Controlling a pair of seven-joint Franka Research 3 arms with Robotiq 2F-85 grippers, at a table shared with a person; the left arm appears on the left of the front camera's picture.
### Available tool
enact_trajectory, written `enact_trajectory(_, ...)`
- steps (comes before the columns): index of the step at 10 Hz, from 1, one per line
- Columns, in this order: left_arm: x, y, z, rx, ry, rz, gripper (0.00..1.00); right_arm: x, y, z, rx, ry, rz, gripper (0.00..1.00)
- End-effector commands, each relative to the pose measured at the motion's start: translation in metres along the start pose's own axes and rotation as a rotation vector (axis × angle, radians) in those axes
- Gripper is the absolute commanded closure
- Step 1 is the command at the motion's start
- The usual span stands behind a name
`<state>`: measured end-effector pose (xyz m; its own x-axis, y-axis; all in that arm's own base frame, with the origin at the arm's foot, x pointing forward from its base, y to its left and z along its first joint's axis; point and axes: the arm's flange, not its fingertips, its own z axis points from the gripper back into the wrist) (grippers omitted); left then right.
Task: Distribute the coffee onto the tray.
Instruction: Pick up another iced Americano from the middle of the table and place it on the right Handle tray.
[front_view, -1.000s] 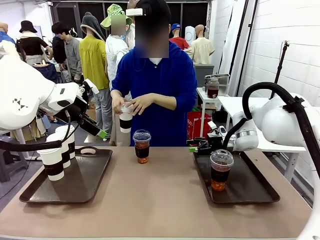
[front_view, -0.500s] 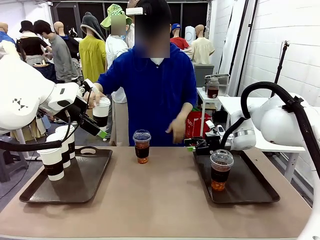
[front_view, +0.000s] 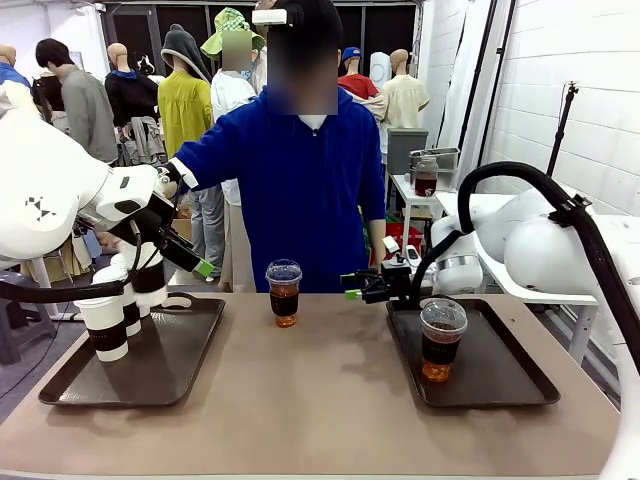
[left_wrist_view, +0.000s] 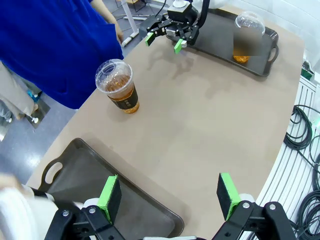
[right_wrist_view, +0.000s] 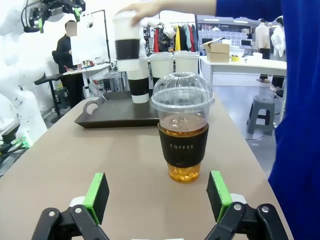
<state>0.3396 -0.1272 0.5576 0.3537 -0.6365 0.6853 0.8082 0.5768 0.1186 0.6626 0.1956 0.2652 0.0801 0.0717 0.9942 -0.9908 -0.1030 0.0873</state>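
Right wrist view: right end effector (right_wrist_view: 157, 192) wide open, empty, facing the clear cup (right_wrist_view: 183, 131). Squeezing hard could buckle it; a nudge could tip it

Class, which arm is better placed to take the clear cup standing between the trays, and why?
Right. The right gripper, open, is low and aimed at the cup close by; the left gripper hangs open above the left tray.

Bright, even indoor light; soft, faint shadows on table (front_view: 320, 400). 2 wrist views bend at edges. In left wrist view, near white cup (left_wrist_view: 11, 212) is blurred.
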Motion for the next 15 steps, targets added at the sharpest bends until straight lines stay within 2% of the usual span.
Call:
enact_trajectory(1, -0.001, 0.001, 0.000, -0.002, -0.002, 0.003, 0.00, 0.003, -0.013, -0.017, -0.023, 0.004, -0.022, 0.00)
enact_trajectory(6, -0.001, 0.001, 0.000, -0.002, -0.002, 0.003, 0.00, 0.003, -0.019, -0.055, -0.019, 0.009, -0.025, 0.00)
enact_trajectory(9, -0.001, 0.001, 0.000, -0.002, -0.002, 0.003, 0.00, 0.001, -0.008, -0.052, 0.000, 0.017, -0.003, 0.00)
enact_trajectory(15, -0.001, 0.001, 0.000, -0.002, -0.002, 0.003, 0.00, -0.002, -0.013, -0.058, 0.000, 0.004, -0.002, 0.00)
